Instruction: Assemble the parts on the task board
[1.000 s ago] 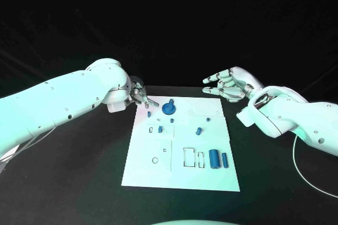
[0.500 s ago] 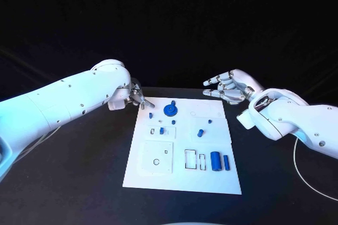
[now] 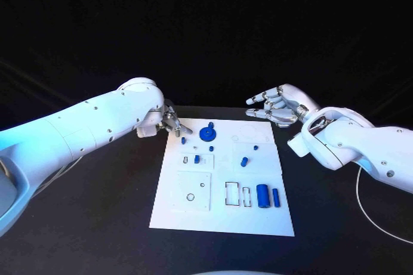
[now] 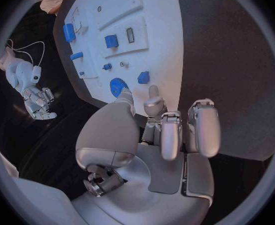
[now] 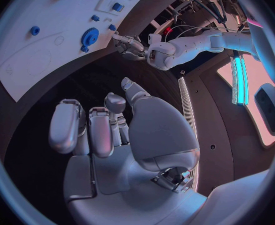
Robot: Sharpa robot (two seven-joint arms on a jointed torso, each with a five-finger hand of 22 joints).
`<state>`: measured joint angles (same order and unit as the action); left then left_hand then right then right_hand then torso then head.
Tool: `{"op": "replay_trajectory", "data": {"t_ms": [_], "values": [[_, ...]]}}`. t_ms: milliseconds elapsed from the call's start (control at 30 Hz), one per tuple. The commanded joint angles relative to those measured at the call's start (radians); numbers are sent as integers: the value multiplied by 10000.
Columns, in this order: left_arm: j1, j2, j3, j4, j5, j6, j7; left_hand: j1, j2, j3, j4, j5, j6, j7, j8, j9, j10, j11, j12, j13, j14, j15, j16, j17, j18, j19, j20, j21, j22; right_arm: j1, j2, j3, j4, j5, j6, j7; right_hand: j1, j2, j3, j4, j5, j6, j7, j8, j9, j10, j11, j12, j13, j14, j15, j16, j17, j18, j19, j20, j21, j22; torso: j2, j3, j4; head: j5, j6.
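- The board [image 3: 225, 185] is a white plate lying flat in the middle of the black table [image 3: 86, 215], with outlined recesses and small blue parts spread over it.
- A blue gear [image 3: 207, 132] sits near the board's far left corner, small blue pegs [image 3: 210, 148] just beside it; 2 blue cylinders [image 3: 268, 196] lie side by side near the right edge, next to empty rectangular slots [image 3: 231, 192].
- The left hand [image 3: 165, 120] hangs over the board's far left corner, fingers [image 4: 172, 130] curled loosely and apart, gripping nothing (the wrist view shows an empty palm).
- Its fingertips point down at the board edge close to the gear; whether they touch the plate I cannot tell.
- The right hand [image 3: 277, 105] is raised beyond the board's far right corner, fingers [image 5: 92, 127] spread and slightly bent, holding nothing.
- The gear and pegs lie just beside the left fingers and well apart from the right ones.
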<state>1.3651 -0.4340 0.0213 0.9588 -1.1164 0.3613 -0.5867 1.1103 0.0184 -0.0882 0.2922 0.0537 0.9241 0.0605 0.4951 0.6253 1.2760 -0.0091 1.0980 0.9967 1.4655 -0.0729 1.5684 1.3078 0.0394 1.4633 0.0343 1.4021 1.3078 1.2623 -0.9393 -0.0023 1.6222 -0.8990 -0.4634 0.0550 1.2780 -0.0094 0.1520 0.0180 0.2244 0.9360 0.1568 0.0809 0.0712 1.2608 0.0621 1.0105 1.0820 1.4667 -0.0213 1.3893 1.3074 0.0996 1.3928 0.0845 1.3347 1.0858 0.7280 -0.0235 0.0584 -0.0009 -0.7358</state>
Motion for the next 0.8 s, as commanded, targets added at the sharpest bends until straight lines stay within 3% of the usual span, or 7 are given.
{"op": "replay_trajectory", "data": {"t_ms": [33,800], "values": [[-12,84,-11,-130,327,315,301,-11,55,-69,-21,-11,90,18,37,12,64,-4,43,12,1053,12,24,2630,89,329,27,37,640,2,14,3,-12,4,135,33,-68,68,-20,64,59,45,-33,34,6,-72,-10,-17,6,498,22,-26,33,-78,-72,-18,-42,-10,2,15,5,-37,-18],[-48,175,-52,-236,385,687,244,635,206,-212,-155,-2,177,-47,202,154,79,-63,112,51,1053,-39,24,2630,80,345,-23,64,704,2,57,3,-22,10,180,16,-73,71,-23,71,64,46,-32,35,7,-83,-9,-33,-9,494,22,-38,18,-75,-79,-19,-52,-27,0,10,12,35,-60]]}}
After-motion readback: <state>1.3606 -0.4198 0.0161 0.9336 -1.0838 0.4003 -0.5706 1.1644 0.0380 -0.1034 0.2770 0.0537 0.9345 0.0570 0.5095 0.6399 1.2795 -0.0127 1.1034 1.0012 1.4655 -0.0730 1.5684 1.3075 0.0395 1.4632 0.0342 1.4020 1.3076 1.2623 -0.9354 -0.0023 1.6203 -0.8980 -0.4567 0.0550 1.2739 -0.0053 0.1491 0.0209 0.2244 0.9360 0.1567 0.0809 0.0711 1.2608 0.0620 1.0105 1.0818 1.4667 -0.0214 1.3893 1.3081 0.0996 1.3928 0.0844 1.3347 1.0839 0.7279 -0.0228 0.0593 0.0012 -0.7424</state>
